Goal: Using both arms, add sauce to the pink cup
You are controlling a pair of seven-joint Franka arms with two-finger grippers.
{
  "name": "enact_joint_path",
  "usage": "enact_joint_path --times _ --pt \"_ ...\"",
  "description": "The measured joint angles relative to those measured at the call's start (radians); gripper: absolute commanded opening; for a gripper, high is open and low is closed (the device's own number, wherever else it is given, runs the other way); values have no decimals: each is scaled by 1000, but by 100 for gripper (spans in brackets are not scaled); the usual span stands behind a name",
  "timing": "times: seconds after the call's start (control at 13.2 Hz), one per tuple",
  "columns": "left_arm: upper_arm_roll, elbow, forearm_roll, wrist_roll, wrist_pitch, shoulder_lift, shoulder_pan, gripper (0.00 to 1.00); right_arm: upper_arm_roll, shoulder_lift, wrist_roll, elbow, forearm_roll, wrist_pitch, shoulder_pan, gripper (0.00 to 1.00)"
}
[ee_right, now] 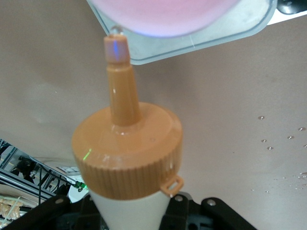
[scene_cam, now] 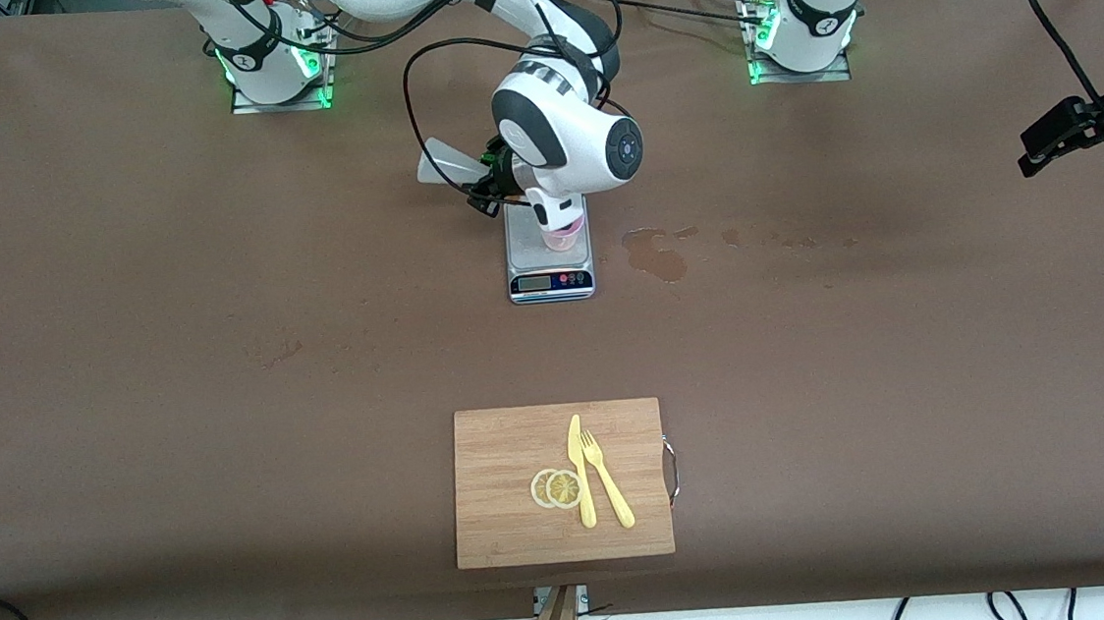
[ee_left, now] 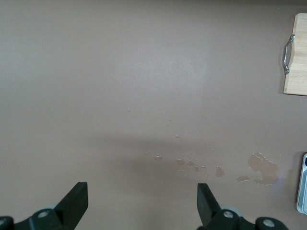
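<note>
The pink cup [scene_cam: 564,241] stands on a small digital scale [scene_cam: 551,280] in the middle of the table, largely hidden by the right arm's wrist. My right gripper [scene_cam: 493,182] is shut on the sauce bottle [scene_cam: 447,165], which is held tipped on its side over the scale. In the right wrist view the orange cap [ee_right: 127,153] fills the centre, and its nozzle tip [ee_right: 116,36] sits at the pink cup's rim [ee_right: 163,14] above the scale plate [ee_right: 216,40]. My left gripper [scene_cam: 1051,138] waits open in the air at the left arm's end of the table, with nothing between its fingers [ee_left: 76,201].
A wet spill [scene_cam: 656,254] marks the brown table beside the scale, toward the left arm's end; it shows under the left gripper as the spill [ee_left: 261,165]. A wooden cutting board [scene_cam: 561,482] with a yellow knife, fork and lemon slices lies nearer the front camera.
</note>
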State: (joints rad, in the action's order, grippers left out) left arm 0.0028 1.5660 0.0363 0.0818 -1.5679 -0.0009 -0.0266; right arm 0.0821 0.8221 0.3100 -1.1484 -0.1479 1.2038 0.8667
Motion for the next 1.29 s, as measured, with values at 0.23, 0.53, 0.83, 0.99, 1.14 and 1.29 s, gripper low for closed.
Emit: enact_joint_path --times 0.23,0.53,0.83,0.99,1.14,1.29 --pt "0 0 0 0 0 0 0 100 0 2 0 0 -2 -11 4 0" --pt "0 0 0 0 0 0 0 100 -3 5 0 5 -10 -16 6 0" --pt "0 0 0 0 2 0 0 100 -14 -55 41 43 16 -17 -67 0" --pt "-1 0 0 0 2 0 0 100 -18 -144 114 38 78 -7 -168 0" --pt "0 0 0 0 4 0 0 100 -27 -256 225 1 134 30 -278 0" --pt "-1 0 0 0 7 0 0 100 -32 -352 343 -49 196 58 -402 0"
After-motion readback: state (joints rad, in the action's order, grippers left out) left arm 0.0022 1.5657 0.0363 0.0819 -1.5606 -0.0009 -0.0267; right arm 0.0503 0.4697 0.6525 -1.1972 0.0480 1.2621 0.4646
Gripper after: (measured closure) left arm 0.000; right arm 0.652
